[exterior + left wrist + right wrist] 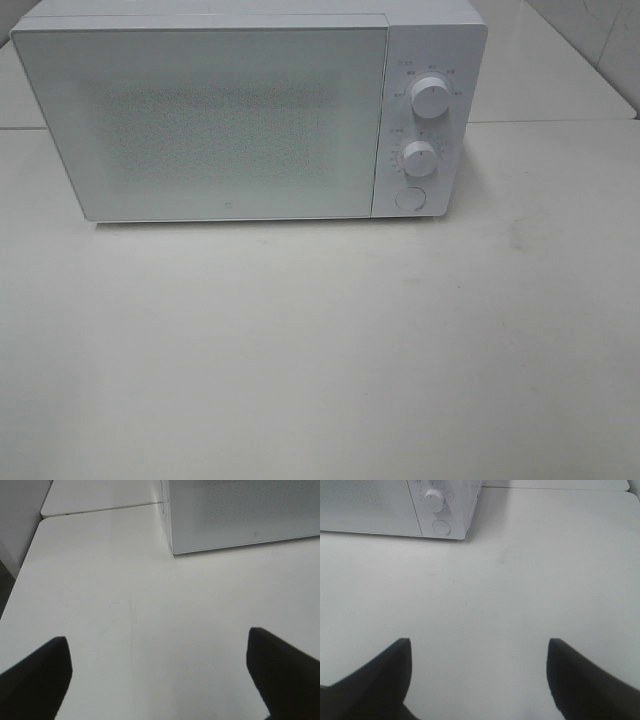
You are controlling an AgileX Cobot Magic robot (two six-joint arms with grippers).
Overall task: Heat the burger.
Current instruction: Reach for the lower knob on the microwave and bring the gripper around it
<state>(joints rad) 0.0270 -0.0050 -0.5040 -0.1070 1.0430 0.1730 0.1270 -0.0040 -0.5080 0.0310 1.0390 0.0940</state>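
The burger is out of view in every frame. A white microwave point(240, 110) stands at the back of the white table point(320, 340) with its door shut; two round knobs point(430, 97) and a round button sit on its right panel. My left gripper point(160, 675) hangs open above bare table, off the microwave's point(240, 515) front left corner. My right gripper point(477, 680) is open too, above bare table in front of the microwave's point(395, 505) control panel. Neither gripper shows in the exterior high view.
The table's left edge point(20, 580) drops off beside my left gripper. A second white table point(100, 497) adjoins behind, with a seam between them. A tiled wall point(600, 40) rises at the back right.
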